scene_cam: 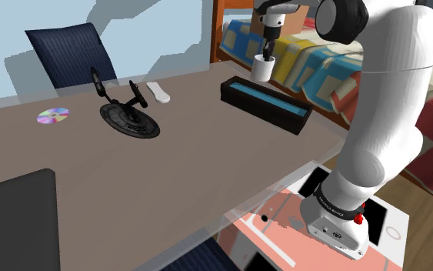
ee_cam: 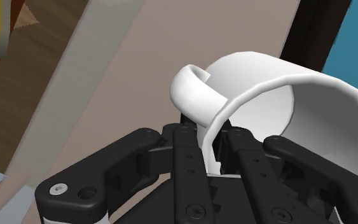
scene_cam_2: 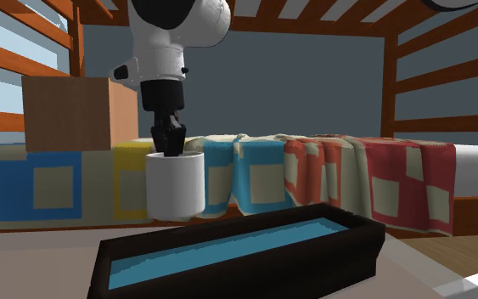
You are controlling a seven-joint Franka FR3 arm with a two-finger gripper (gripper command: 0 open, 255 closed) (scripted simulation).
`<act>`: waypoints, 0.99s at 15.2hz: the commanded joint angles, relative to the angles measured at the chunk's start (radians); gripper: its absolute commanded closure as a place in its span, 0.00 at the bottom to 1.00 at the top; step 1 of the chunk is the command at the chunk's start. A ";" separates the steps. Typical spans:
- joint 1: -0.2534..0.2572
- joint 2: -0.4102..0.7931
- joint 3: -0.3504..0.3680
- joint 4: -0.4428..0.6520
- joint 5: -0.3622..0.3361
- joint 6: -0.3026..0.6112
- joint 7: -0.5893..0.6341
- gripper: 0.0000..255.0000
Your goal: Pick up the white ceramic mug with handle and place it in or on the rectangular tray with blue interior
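Closest in, the wrist view shows my claw pinched nearly shut on the wall of the white mug (its handle curls right beside my fingers). The second exterior view adds the wider picture: the mug hangs upright in the air, just beyond the dark tray with its blue floor. Farther back lies a patchwork quilt.
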 commanded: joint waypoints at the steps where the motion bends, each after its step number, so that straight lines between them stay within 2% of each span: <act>1: 0.000 -0.004 -0.001 0.022 -0.002 -0.026 0.001 1.00; 12: -0.016 0.002 -0.005 0.173 -0.001 -0.170 -0.001 1.00; 15: 0.044 -0.153 -0.014 -0.030 -0.057 -0.114 0.031 1.00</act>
